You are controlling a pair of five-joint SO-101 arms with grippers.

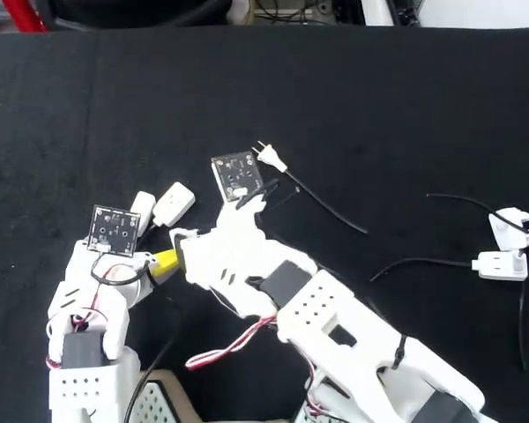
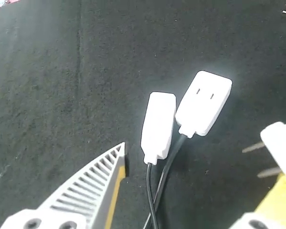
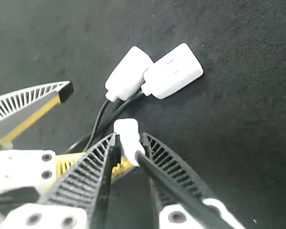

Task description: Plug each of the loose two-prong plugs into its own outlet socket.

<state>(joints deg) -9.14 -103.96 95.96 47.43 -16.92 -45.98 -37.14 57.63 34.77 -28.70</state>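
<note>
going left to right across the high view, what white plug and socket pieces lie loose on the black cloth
narrow white cord end → wider white socket → loose two-prong plug → cluster of white cord ends near the right edge

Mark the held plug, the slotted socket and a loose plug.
held plug (image 3: pixel 127 133): right wrist view, white body.
slotted socket (image 2: pixel 200 112): left wrist view, face by the slots.
loose plug (image 1: pixel 271 159): high view, white body.
</note>
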